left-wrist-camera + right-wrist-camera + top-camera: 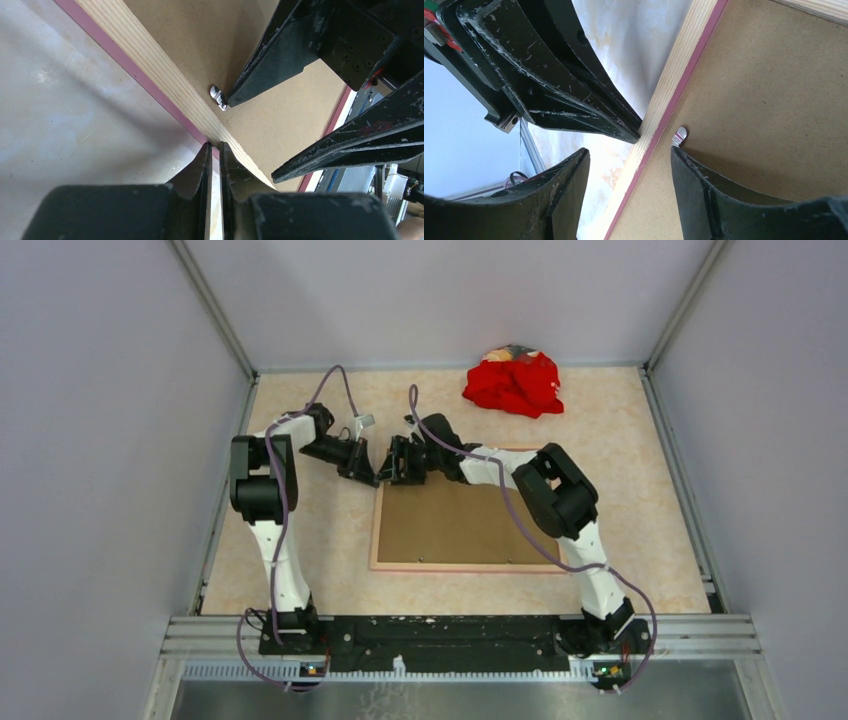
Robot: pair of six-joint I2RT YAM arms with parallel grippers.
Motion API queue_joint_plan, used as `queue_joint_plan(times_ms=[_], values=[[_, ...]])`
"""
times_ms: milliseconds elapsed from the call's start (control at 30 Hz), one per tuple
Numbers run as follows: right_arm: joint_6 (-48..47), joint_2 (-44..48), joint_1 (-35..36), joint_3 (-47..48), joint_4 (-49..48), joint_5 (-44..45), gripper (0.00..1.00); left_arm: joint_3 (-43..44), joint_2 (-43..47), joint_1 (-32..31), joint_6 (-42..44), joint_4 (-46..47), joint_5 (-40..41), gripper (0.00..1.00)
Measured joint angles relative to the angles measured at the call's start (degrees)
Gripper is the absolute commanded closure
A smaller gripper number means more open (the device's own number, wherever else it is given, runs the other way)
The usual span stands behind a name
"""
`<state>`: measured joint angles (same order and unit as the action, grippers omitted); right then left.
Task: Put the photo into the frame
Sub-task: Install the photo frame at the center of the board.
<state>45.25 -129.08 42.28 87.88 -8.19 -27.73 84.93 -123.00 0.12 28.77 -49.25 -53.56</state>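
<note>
The left claw [215, 146] is almost closed and its tips grip the wood edge of the frame [145, 50]. The frame lies face down in the middle of the worktop [620, 500], with a brown backing board [200, 45] on top. I cannot see the photo; it may be under the board, but I cannot tell. The right claw [629, 150] is open and holds nothing. It sits over the frame's edge, with 1 finger touching a small metal clip [680, 135]. I think the job now is to work that clip. The finger needs to give a small, careful push while the left claw keeps the frame from sliding. A red cloth [513, 383] lies at the back right. The worktop is pale and marbled, with plain grey walls [100, 440] on 3 sides.
</note>
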Motion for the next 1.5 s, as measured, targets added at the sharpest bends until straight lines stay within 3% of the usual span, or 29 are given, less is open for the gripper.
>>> queue_joint_plan(times_ms=[1500], values=[[-2.3,-1.6,-1.5,1.8,0.0,-2.3,0.42,-0.5,0.4,0.0,0.1,0.5,0.2,0.88]])
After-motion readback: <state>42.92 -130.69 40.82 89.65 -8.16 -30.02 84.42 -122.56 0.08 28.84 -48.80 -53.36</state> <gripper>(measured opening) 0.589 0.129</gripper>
